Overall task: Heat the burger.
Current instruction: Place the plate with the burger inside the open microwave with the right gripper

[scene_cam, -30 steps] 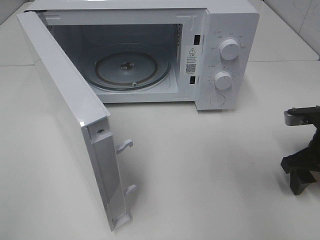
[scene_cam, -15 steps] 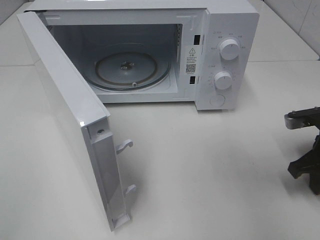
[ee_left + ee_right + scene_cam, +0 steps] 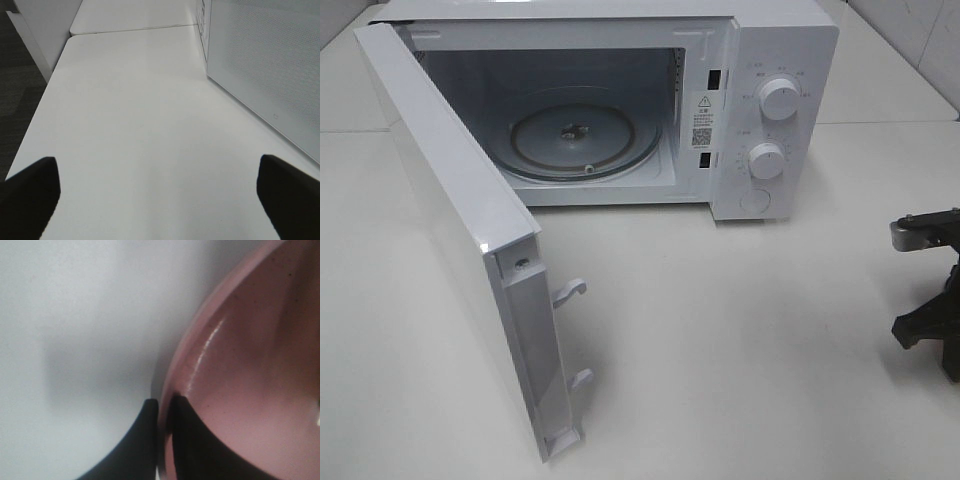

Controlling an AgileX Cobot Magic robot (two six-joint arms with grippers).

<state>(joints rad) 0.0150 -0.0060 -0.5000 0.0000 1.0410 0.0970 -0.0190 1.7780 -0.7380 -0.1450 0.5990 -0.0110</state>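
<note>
On the high exterior view, a white box-shaped microwave oven stands at the back of a white tabletop. Its hinged white door stands wide open toward the left, with two white latch hooks projecting from the free edge. A round glass turntable lies on the cavity floor. On the control panel, an upper round white knob sits above a lower round white knob, with a round white button beneath. The black right arm shows at the right edge, well apart from the oven; its fingertips are cut off by the frame.

Left wrist view: the left gripper hangs over the tabletop, its black fingers spread wide with only table surface between them. The door's dotted outer face lies off to one side.

Right wrist view: the right gripper is pressed together on the raised rim of a glossy round pink plate, one black finger outside the rim and one inside.

Where the burger lies cannot be told from these three views
</note>
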